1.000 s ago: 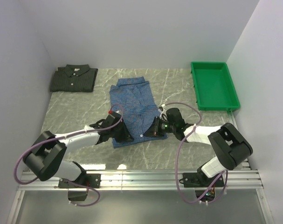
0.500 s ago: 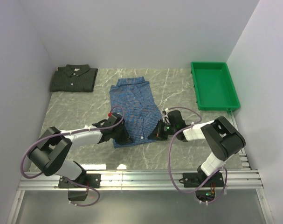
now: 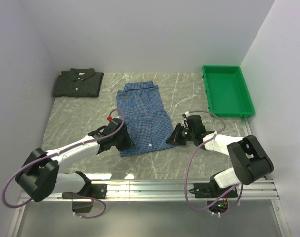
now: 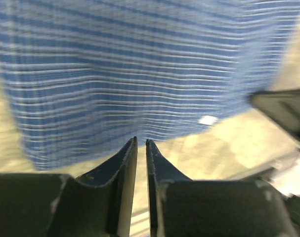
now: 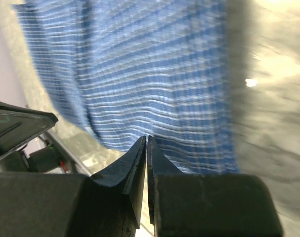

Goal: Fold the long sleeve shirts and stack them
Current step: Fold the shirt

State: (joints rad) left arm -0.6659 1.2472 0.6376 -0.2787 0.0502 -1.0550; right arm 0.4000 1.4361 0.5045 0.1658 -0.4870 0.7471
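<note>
Shirt in fine blue check [image 3: 142, 116] spread flat at the middle of the marbled table [image 3: 80, 123], collar toward the far wall, hem toward the arm bases. Left gripper [image 3: 127, 144] down at the near left corner of that hem, right gripper [image 3: 174, 139] at the near right corner, both low against the tabletop. From above, both sets of jaws hidden under the wrist housings, so no reading of them there. From the left wrist, fingers [image 4: 125, 163] drawn almost together with only a thin slit between, tips right at the hem edge; a white button [image 4: 207, 120] just inside the hem, and the dark bulk of the other gripper at the right margin. From the right wrist, jaws likewise nearly closed, tips lying over the cloth a little past its edge, picture blurred. Impossible to tell in either wrist view whether any fabric is pinched. Dark green-grey check shirt [image 3: 78, 83] already folded, collar up, in the far left corner, well apart from the blue one and seen only from above. Green tray [image 3: 226, 68] at the far right.
</note>
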